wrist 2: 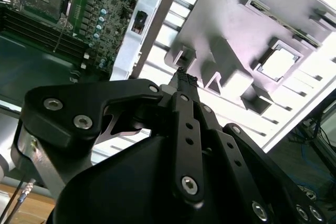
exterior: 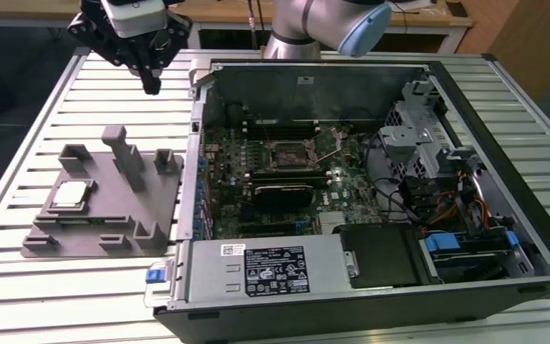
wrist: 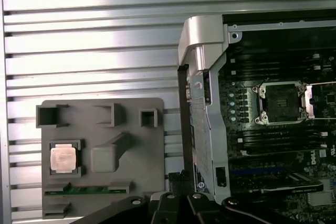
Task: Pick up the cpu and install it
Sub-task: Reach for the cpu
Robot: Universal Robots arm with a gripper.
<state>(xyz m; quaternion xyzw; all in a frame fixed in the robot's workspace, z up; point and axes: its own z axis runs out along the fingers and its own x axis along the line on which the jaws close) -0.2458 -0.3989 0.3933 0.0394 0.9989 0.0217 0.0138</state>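
The cpu [exterior: 71,195] is a small silvery square chip lying flat in a recess near the exterior view's left end of the grey fixture [exterior: 94,231]. It also appears in the first wrist view as the cpu [wrist: 64,158] and in the second as a bright square cpu [wrist 2: 277,62]. My gripper [exterior: 151,87] hangs shut and empty well above the table, beyond the fixture's far side and beside the case corner. Its fingertips [wrist 2: 184,77] meet in a point. The open silver-framed motherboard socket [exterior: 289,152] sits inside the case, and it is the same socket [wrist: 278,103] seen from the wrist.
The open computer case [exterior: 314,86] fills the exterior view's right, with a raised metal wall [wrist: 202,45] between fixture and motherboard. Grey posts [exterior: 127,154] stand up from the fixture. A memory stick [wrist: 86,189] lies in a fixture slot. The slatted table [exterior: 112,93] lies beneath everything.
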